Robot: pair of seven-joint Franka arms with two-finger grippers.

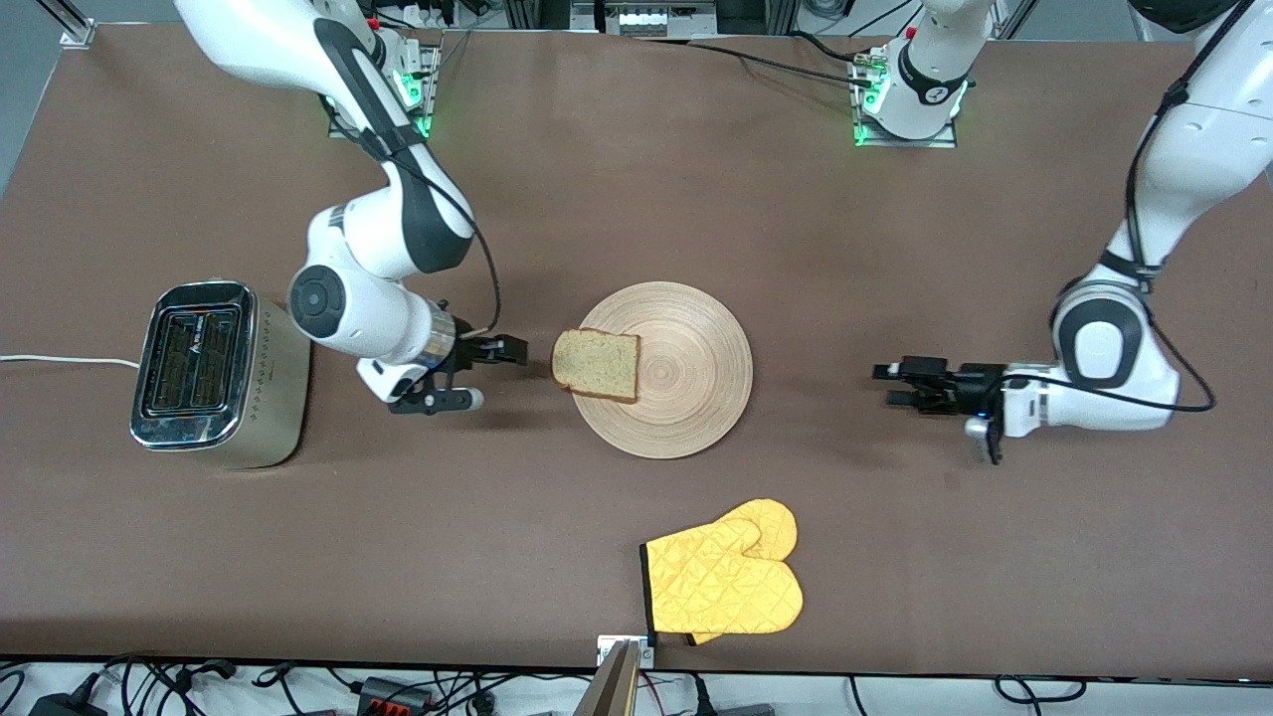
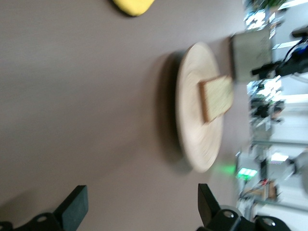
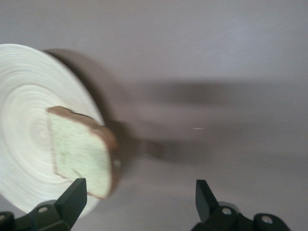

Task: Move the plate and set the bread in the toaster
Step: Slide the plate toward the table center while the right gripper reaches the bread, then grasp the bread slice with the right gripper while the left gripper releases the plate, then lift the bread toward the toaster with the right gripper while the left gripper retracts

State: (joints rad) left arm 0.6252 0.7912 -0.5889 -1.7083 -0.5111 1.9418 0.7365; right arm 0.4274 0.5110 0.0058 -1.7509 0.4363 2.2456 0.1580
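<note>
1. Mid-frame, the plate (image 1: 676,373) carries the bread (image 1: 597,364), overhanging its rim toward the toaster (image 1: 214,373) at frame left.
2. Right gripper (image 1: 487,373), fingers apart, empty, beside the bread.
3. Left gripper (image 1: 888,384), fingers apart, empty, frame right.
4. No readable writing.

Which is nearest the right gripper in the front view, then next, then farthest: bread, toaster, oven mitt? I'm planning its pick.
From the right gripper, open, well above the table between toaster and plate:
1. Bread, on the plate's edge just ahead of the fingers.
2. Toaster, toward the right arm's end of the table.
3. Oven mitt, nearest the front camera.
</note>
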